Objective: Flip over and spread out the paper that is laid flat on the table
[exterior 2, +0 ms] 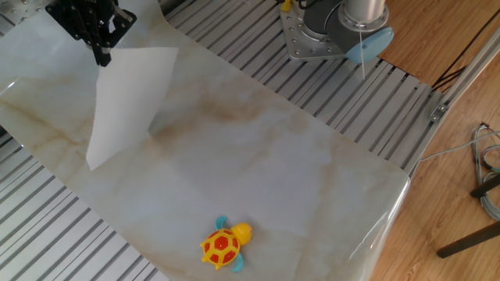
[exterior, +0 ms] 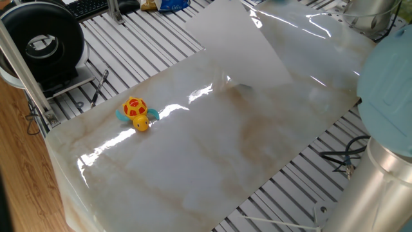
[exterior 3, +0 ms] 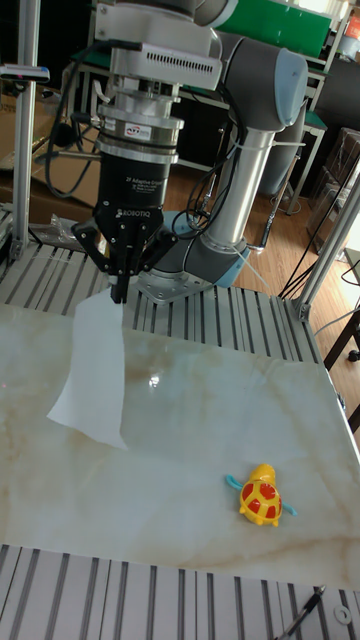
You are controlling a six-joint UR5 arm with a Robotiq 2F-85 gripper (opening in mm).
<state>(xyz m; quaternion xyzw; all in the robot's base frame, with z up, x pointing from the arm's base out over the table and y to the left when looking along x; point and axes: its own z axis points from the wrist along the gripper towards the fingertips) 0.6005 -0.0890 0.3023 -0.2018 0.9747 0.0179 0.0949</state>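
Observation:
The white paper [exterior 2: 125,97] [exterior 3: 95,370] [exterior: 235,42] hangs off the table [exterior 2: 258,172] [exterior 3: 200,480] [exterior: 212,161], held by its top corner. My black gripper [exterior 2: 101,55] [exterior 3: 118,293] is shut on that corner, up at the far left in the other fixed view. The sheet droops from the fingers, and its lower edge is close above or on the marble; I cannot tell which. In one fixed view the gripper itself is out of frame.
A small yellow and red toy turtle [exterior 2: 224,243] [exterior 3: 264,497] [exterior: 136,113] sits on the marble well away from the sheet. Grey slatted aluminium frame [exterior 2: 344,94] surrounds the top. The arm's base [exterior 2: 336,27] stands at the far edge.

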